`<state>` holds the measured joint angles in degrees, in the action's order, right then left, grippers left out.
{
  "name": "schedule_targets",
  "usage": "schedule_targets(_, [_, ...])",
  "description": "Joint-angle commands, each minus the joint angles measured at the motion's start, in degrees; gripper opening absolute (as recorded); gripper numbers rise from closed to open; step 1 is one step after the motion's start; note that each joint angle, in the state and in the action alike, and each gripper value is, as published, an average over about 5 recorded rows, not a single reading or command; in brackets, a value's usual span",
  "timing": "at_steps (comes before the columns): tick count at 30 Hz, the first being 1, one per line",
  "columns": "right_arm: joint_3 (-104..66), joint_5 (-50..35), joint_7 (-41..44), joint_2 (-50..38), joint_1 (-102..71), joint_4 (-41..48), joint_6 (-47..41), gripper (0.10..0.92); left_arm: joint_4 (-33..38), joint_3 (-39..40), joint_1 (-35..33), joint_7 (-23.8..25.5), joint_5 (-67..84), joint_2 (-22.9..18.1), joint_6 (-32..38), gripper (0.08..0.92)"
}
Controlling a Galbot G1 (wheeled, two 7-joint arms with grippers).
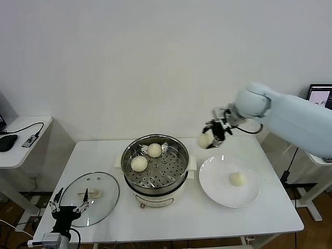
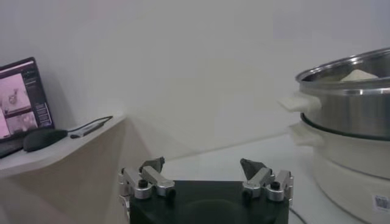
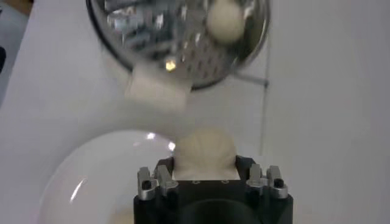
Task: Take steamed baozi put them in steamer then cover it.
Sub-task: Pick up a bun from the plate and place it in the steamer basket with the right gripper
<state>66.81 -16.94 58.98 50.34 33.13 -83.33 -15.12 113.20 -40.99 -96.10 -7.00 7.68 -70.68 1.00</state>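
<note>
- Two smooth cream buns (image 1: 147, 156) sit in the shiny steel steamer (image 1: 155, 167) on the table (image 1: 207, 212).
- Right pincer (image 1: 211, 136) pinches a bun (image 1: 205, 140) above the plate (image 1: 230, 181), which carries another (image 1: 237, 179).
- Left pincer (image 1: 68, 205), spread, hangs by the glass lid (image 1: 91, 198).

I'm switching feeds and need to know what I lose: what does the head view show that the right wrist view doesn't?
Only the head view shows the glass lid on the table, the open left gripper beside it, the second baozi in the steamer, and the side table.

Only the right wrist view shows the bun's seating between the fingers.

Both show the right gripper shut on a baozi, the plate, and the steamer tray.
</note>
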Motion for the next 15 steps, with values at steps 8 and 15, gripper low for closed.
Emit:
schedule_targets(8, [9.09, -0.79, 0.54, 19.78, 4.40, 0.56, 13.89, 0.628, 0.77, -0.05, 0.14, -0.13, 0.44, -1.29, 0.00, 0.823])
schedule_targets(15, [11.16, 7.80, 1.32, 21.47, 2.49, 2.51, 21.31, 0.628, 1.05, -0.56, 0.12, -0.26, 0.56, -1.41, 0.04, 0.823])
